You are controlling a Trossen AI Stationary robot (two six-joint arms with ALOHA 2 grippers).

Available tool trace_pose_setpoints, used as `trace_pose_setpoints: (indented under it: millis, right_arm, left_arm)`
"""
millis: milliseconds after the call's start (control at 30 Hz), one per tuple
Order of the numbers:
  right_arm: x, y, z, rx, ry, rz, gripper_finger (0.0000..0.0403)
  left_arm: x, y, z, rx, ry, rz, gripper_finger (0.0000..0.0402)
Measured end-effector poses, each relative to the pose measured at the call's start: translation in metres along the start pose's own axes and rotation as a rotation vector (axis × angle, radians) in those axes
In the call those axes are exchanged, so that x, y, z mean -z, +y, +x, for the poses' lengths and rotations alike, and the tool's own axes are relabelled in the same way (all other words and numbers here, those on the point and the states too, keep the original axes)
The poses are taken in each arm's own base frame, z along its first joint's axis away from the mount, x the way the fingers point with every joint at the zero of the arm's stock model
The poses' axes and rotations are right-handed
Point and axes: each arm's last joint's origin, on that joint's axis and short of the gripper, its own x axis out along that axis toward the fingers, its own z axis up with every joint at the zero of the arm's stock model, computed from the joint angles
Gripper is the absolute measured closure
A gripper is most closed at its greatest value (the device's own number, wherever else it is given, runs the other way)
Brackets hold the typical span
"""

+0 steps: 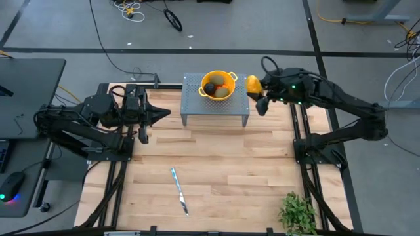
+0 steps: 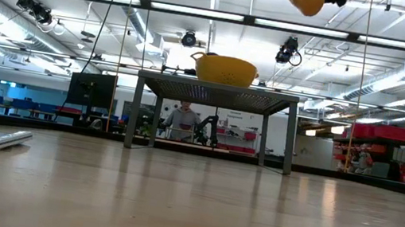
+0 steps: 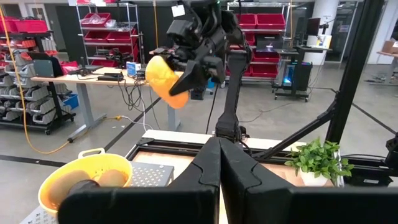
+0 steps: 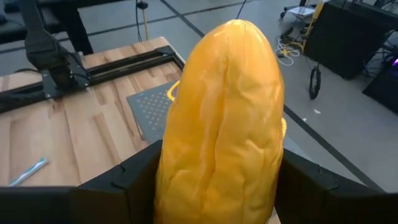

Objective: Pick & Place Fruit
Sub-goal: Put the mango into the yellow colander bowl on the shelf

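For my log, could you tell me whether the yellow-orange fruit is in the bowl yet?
Not yet: right gripper holds yellow-orange fruit beside yellow bowl.

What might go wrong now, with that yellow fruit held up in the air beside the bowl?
The right gripper holds the yellow-orange oblong fruit high, beside the yellow colander rather than over it; released here, it would likely miss and fall. The colander already holds olive-green and dark fruit, so another piece may roll out. It sits on a small raised metal stand, which a bump might shift.

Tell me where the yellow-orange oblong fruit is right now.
The yellow-orange oblong fruit is held in the right tool, raised above the table, just right of the yellow colander bowl on the grey perforated stand in the high view.
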Motion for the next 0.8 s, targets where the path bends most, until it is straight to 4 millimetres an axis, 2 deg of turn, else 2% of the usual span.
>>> trace_pose_setpoints:
  millis: [233,533,800]
  right_arm:
    - [0.000,-0.001,0.020,-0.020,0.040,-0.002,0.0149]
    - [0.000,-0.006,0.027,-0.009,0.053,0.009,0.0149]
    - [-0.011,-0.011,0.036,-0.038,-0.044,0.010,0.0149]
  left_arm:
    - [0.000,0.000,0.000,0.000,0.001,0.000,0.0401]
    - [0.000,0.000,0.000,0.000,0.000,-0.001,0.0401]
    - [0.000,0.000,0.000,0.000,0.000,0.008,0.0401]
